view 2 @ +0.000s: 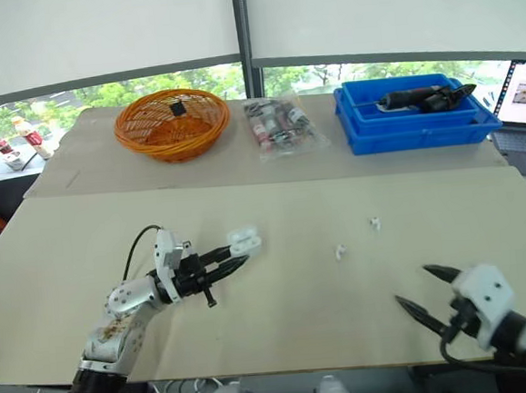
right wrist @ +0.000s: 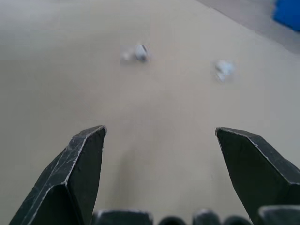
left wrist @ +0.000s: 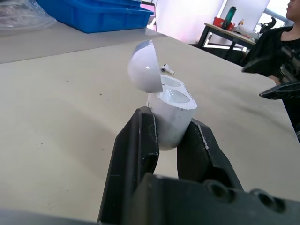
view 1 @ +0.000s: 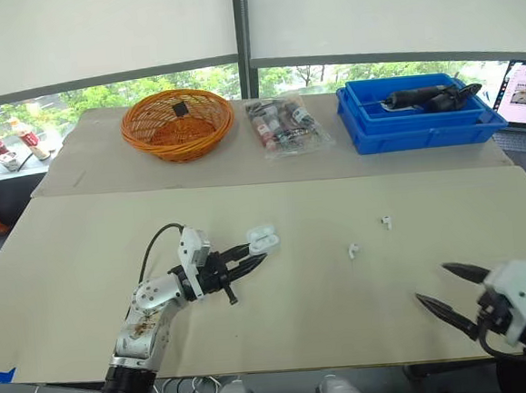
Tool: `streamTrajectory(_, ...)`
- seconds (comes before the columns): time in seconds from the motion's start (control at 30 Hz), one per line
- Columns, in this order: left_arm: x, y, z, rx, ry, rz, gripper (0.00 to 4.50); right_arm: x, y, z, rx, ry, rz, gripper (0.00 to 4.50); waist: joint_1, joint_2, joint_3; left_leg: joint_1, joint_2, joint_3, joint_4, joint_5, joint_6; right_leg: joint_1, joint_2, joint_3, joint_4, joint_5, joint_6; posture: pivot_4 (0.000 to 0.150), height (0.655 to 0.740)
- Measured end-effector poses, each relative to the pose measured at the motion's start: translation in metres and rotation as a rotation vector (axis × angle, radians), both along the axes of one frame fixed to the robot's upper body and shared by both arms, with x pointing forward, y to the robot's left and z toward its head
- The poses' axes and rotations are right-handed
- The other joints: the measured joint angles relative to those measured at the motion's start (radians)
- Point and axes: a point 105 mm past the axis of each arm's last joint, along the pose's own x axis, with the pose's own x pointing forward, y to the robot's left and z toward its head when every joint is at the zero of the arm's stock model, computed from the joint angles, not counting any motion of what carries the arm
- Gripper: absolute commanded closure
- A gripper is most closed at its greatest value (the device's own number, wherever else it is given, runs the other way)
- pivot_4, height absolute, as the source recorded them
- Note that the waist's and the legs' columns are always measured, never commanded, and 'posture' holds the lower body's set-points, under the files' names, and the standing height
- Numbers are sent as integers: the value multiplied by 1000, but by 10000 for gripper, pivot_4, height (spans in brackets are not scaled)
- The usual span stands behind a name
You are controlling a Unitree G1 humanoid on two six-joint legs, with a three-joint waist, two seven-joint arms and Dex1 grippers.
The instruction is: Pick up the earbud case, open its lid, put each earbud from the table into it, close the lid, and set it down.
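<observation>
My left gripper (view 1: 249,256) is shut on the white earbud case (view 1: 263,240), holding it just above the table at centre left. In the left wrist view the case (left wrist: 171,112) has its lid (left wrist: 144,68) tipped open and both sockets empty. Two white earbuds lie apart on the table: one (view 1: 353,250) near the middle, the other (view 1: 386,222) a little farther and to the right. My right gripper (view 1: 442,290) stands open at the front right, short of the earbuds, which show blurred ahead of it as the nearer earbud (right wrist: 138,52) and the other earbud (right wrist: 224,69).
Along the back of the table stand an orange wicker basket (view 1: 177,123), a clear bag of small items (view 1: 283,125) and a blue bin (view 1: 415,112) holding a dark tool. A laptop (view 1: 524,94) sits at the far right edge.
</observation>
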Motion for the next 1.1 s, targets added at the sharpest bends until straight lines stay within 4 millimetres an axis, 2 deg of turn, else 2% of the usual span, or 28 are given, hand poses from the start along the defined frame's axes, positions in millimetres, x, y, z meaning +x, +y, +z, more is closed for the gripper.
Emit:
streamTrajectory(0.03, 0, 2, 0, 2, -2, 4, 39703, -3, -8, -6, 9, -1, -38, 3629, -2, 0, 0, 0, 0, 0, 0, 0, 0, 0, 0, 0, 0, 0, 0, 1500, 7400)
streamTrajectory(0.1, 0, 2, 0, 3, -1, 5, 39703, -7, -19, -12, 17, 1, -88, 0, -8, 0, 0, 1, 0, 0, -1, 0, 0, 0, 0, 1, 0, 0, 0, 1500, 7400)
streamTrajectory(0.23, -1, 3, -3, 6, 5, 8, 39703, -17, -38, -26, 27, 28, -173, 0, -12, 1, 0, 1, 0, 0, -2, 0, 0, 0, 0, 1, -1, 0, 0, 1500, 7400)
streamTrajectory(0.4, -2, 4, -3, 7, 6, 9, 39703, -17, -40, -27, 27, 14, -197, 0, -12, 1, -1, 1, 0, 0, -1, 0, 0, 1, 0, 1, -1, 0, 0, 1500, 7400)
streamTrajectory(0.47, -2, 4, -4, 8, 7, 9, 39703, -14, -35, -25, 27, -1, -186, 0, -12, 1, -1, 1, 0, 0, -2, 0, 0, 1, 0, 1, -1, 0, 0, 1500, 7400)
streamTrajectory(0.6, -2, 4, -2, 9, -10, 8, 39703, -6, -15, -15, 40, -45, -141, 0, -12, 2, -1, 1, 0, 0, -1, 0, 0, 1, 0, 1, -1, 0, 0, 1500, 7400)
streamTrajectory(0.77, -3, 5, -2, 18, -17, 7, 39703, 12, 30, -3, 105, -106, -71, 0, -12, 2, -1, 1, 0, -2, -1, 0, 0, 0, 0, 1, 0, 0, 0, 1500, 7400)
streamTrajectory(0.9, -3, 7, -3, 24, -16, 9, 39703, 30, 60, 2, 136, -145, -85, 0, -12, 2, -1, 1, 0, -4, -1, 0, 0, 0, 0, 1, 0, 0, 0, 1500, 7400)
streamTrajectory(1.03, -4, 7, -5, 28, -8, 10, 39703, 52, 101, -9, 125, -125, -126, 0, -13, 3, -2, 0, 0, -4, -1, 0, 0, -2, 0, 1, 1, 0, 0, 1500, 7400)
streamTrajectory(1.1, -4, 6, -6, 28, -8, 10, 39703, 60, 114, -11, 139, -125, -158, 0, -12, 3, -2, 0, 0, -4, -1, 0, 0, -2, 0, 1, 1, 0, 0, 1500, 7400)
